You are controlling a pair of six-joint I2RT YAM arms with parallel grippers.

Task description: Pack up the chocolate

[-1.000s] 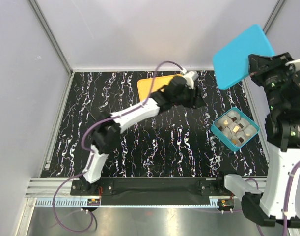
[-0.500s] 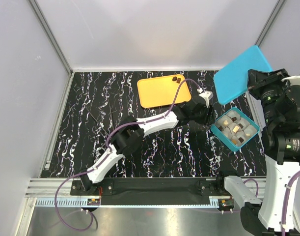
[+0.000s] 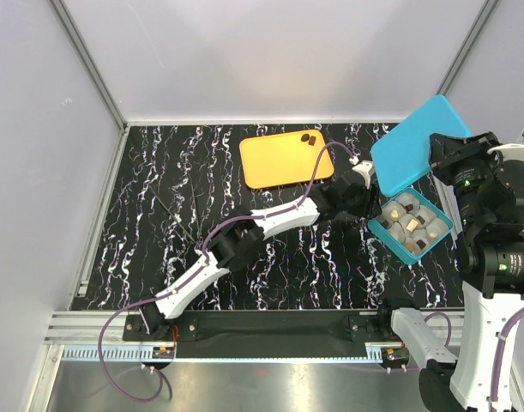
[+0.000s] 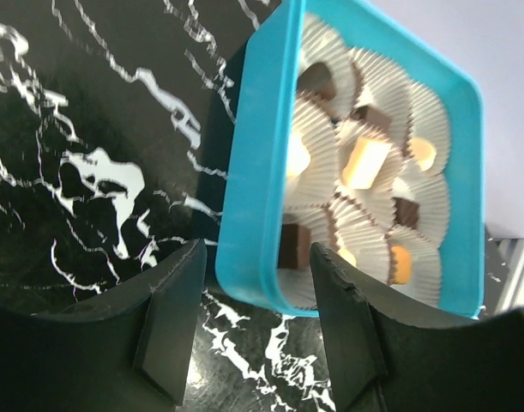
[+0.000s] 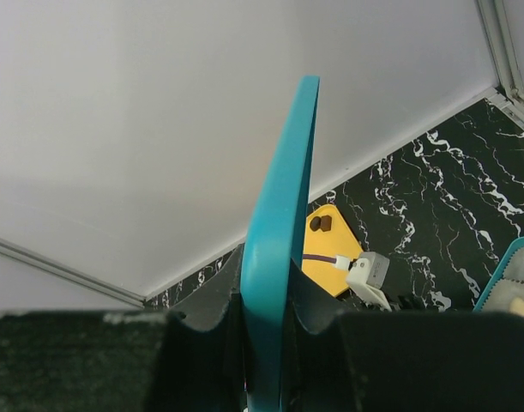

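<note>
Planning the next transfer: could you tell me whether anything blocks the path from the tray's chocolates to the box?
Nothing visible does. The box is open, its lid held aloft by the right gripper; only the left gripper itself sits between chocolates and box.

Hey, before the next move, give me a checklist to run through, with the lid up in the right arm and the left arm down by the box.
1. Lid grip: the teal lid is clamped edge-on in the right gripper: ok.
2. Teal box uncovered, with chocolates sitting in paper cups inside: ok.
3. Left gripper free: jaws open, nothing held, at the box's near corner: ok.
4. Orange tray emptied: two dark chocolate pieces lie on it: not ok.
5. Gap between the raised lid and the left gripper: ok.
</note>
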